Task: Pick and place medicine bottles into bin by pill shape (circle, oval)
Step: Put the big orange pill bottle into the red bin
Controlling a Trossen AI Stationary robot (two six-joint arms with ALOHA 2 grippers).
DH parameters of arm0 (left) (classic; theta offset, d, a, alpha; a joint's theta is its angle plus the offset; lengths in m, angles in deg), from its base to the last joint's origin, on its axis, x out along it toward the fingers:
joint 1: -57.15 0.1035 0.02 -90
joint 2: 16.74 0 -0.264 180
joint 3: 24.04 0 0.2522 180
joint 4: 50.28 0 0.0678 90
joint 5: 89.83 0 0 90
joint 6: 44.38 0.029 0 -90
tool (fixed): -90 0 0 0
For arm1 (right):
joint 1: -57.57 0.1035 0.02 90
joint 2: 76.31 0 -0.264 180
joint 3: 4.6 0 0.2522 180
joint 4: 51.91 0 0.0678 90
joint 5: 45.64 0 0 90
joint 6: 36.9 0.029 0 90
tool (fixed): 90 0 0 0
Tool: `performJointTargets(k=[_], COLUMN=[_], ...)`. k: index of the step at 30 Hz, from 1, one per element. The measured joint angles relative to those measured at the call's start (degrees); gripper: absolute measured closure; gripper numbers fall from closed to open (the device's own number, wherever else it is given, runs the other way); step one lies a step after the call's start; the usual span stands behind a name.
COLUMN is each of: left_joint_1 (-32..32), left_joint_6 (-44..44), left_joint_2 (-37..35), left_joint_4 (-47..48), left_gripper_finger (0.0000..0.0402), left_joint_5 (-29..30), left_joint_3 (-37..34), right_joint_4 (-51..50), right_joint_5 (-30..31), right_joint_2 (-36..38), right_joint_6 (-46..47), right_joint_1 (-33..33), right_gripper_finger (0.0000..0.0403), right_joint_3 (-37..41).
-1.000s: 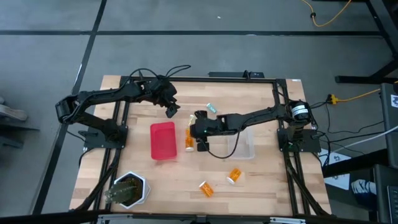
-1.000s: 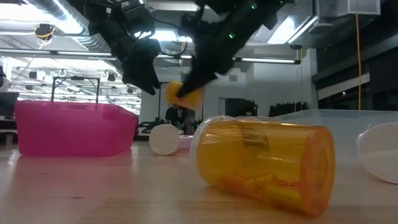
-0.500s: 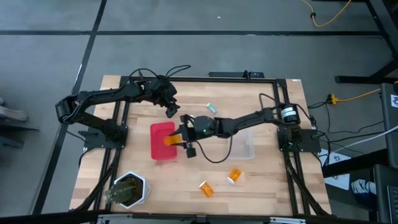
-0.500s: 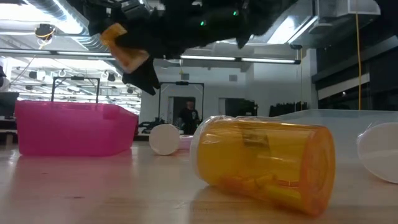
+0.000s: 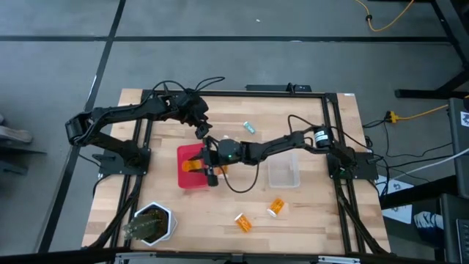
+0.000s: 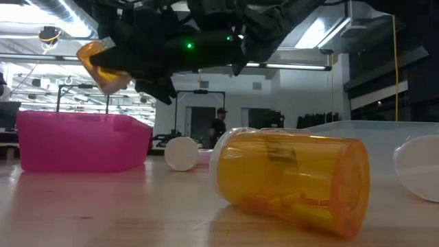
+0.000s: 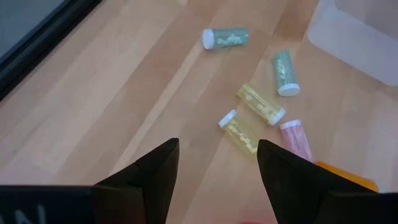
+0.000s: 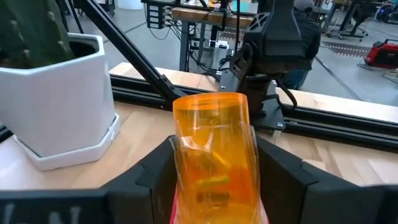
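My right gripper is shut on a translucent orange medicine bottle, holding it above the pink bin; the bottle also shows in the low view. My left gripper hangs open and empty over the table, just beyond the bin's far side. Several small green, yellow and pink vials lie on their sides on the wood below it. Two more orange bottles lie on their sides near the front edge. My right gripper pinches the orange bottle's side walls between its two fingers. The fingers come about level from the table's right. The bottle sticks out past the fingertips toward the left, tilted, lifted clear above the pink bin. Which end sits between the fingers is hidden.
A clear bin stands right of the pink bin, under my right arm. A white hexagonal pot with a plant stands at the front left. A teal vial lies toward the far side. A person stands in the room behind.
My right gripper has carried the orange bottle toward the table's left and somewhat up, from the gap between the two bins to above the pink bin. The bottle has stayed in the hold and clear of the table.
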Motion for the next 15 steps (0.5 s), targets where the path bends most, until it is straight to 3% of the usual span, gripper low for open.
performJointTargets(k=[15], left_joint_1=[0.0], left_joint_6=[0.0], left_joint_2=[0.0], left_joint_4=[-0.1], left_gripper_finger=[0.019], left_joint_5=[0.2], left_joint_3=[0.0], right_joint_4=[-0.5], right_joint_5=[0.0], right_joint_2=[0.1], right_joint_6=[1.6], right_joint_1=[-0.1], right_gripper_finger=[0.015], right_joint_3=[0.2])
